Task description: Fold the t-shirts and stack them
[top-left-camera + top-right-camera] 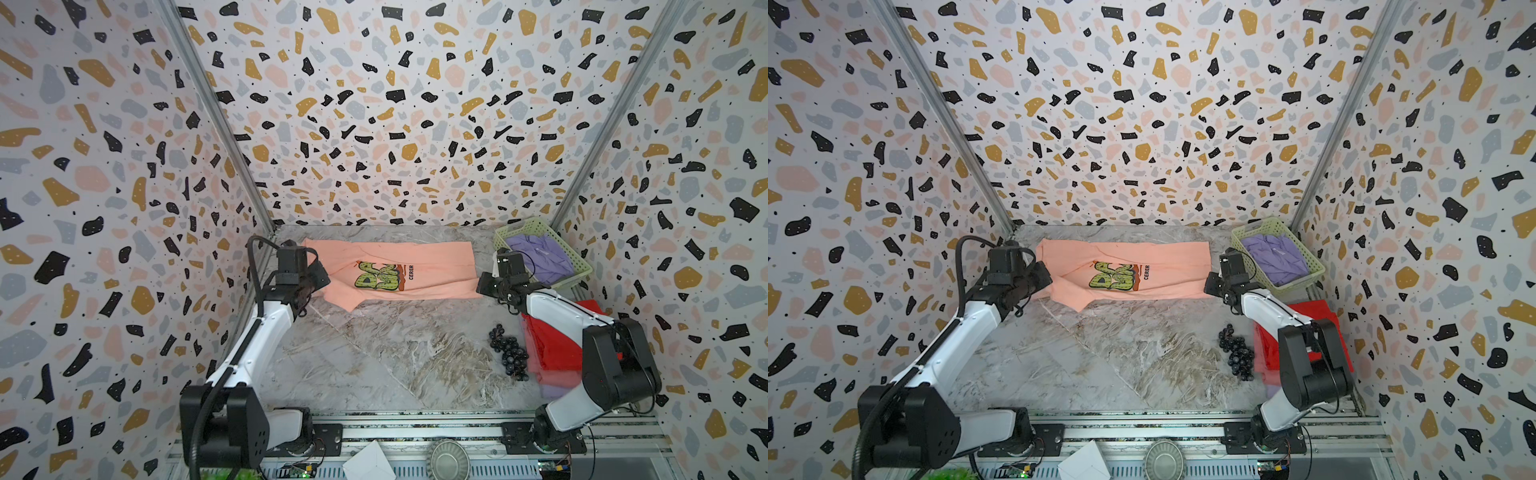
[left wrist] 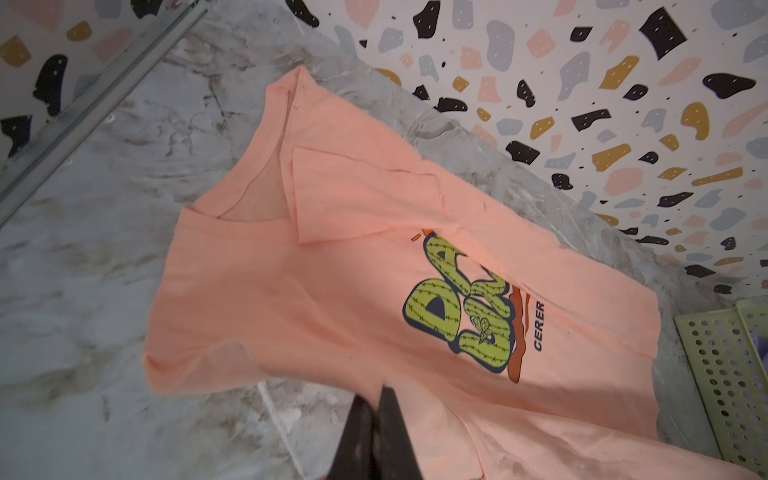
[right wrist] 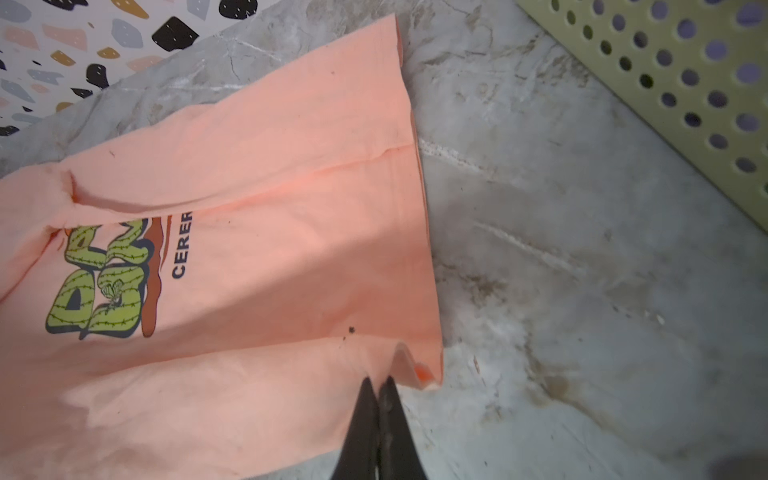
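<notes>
A peach t-shirt (image 1: 395,266) (image 1: 1129,266) with green bubble letters lies spread across the far part of the marble table, print up, its far edge folded over. My left gripper (image 1: 323,279) (image 1: 1045,274) (image 2: 376,395) is shut on the shirt's near edge at the sleeve end (image 2: 332,291). My right gripper (image 1: 478,286) (image 1: 1206,286) (image 3: 378,380) is shut on the near corner of the hem (image 3: 249,208). A lavender t-shirt (image 1: 540,257) (image 1: 1275,257) sits crumpled in the basket. A folded red t-shirt (image 1: 548,345) (image 1: 1266,345) tops a stack at the right, with a pink one (image 1: 557,378) under it.
The pale green perforated basket (image 1: 582,270) (image 1: 1317,270) (image 2: 727,374) (image 3: 665,62) stands in the far right corner. A bunch of dark grapes (image 1: 509,353) (image 1: 1237,353) lies left of the stack. Patterned walls close three sides. A metal dish (image 1: 449,461) rests on the front rail.
</notes>
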`<act>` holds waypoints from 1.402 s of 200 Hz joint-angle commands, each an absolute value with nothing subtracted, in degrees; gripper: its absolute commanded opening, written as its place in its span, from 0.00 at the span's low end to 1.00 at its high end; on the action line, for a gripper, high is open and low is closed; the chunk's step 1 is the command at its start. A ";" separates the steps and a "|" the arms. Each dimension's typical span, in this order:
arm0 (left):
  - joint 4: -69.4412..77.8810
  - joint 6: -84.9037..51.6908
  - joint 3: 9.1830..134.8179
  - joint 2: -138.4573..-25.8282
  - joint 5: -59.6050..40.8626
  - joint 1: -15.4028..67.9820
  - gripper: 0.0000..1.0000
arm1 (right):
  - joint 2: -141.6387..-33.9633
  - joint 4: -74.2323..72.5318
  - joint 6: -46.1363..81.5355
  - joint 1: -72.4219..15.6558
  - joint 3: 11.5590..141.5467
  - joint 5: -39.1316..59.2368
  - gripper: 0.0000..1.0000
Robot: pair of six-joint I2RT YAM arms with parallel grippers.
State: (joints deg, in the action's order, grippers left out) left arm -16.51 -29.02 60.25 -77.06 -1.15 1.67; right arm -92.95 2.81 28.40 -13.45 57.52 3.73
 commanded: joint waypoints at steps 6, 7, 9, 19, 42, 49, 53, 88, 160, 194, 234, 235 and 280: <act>-11.07 -23.98 66.82 -84.86 -2.61 1.85 0.00 | -97.90 1.64 27.05 -11.98 63.35 8.02 0.00; -10.98 -23.90 67.07 -85.19 -2.71 1.89 0.00 | -98.13 1.70 27.01 -11.97 63.54 8.10 0.00; -10.85 -23.73 67.55 -85.83 -2.99 1.86 0.00 | -98.51 1.83 26.95 -11.91 64.09 8.20 0.00; -10.35 -23.58 69.79 -88.78 -3.18 1.85 0.00 | -100.57 1.98 26.84 -11.74 65.96 8.40 0.00; -7.93 -23.55 74.07 -94.49 -3.21 1.85 0.00 | -103.98 1.71 27.55 -10.91 68.85 8.67 0.00; -8.27 -23.17 75.97 -96.34 -2.94 1.85 0.00 | -105.01 1.46 27.81 -10.54 69.78 8.91 0.00; -8.55 -22.99 76.99 -97.19 -2.49 1.85 0.00 | -105.59 1.49 27.90 -10.35 70.33 9.16 0.00; -10.33 -21.75 86.12 -106.25 -0.63 1.21 0.00 | -111.82 1.88 29.26 -8.22 76.62 11.62 0.01; -10.67 -29.25 95.24 -115.68 -2.11 -3.43 0.47 | -111.35 -3.26 32.95 -2.43 77.77 20.21 0.66; -8.56 -29.27 88.69 -111.45 -2.29 -3.42 0.50 | -106.80 -3.13 30.65 -5.12 72.70 20.83 0.65; -4.23 -30.70 77.55 -105.65 -6.75 -3.00 0.51 | -102.89 -2.41 31.85 -12.16 66.57 20.18 0.62; -3.96 -30.73 77.23 -105.47 -7.07 -2.95 0.51 | -102.86 -2.48 32.01 -12.32 66.42 20.24 0.62; -2.32 -30.84 71.03 -101.11 -10.45 2.13 0.53 | -104.63 -8.04 36.38 -18.79 64.13 21.78 0.65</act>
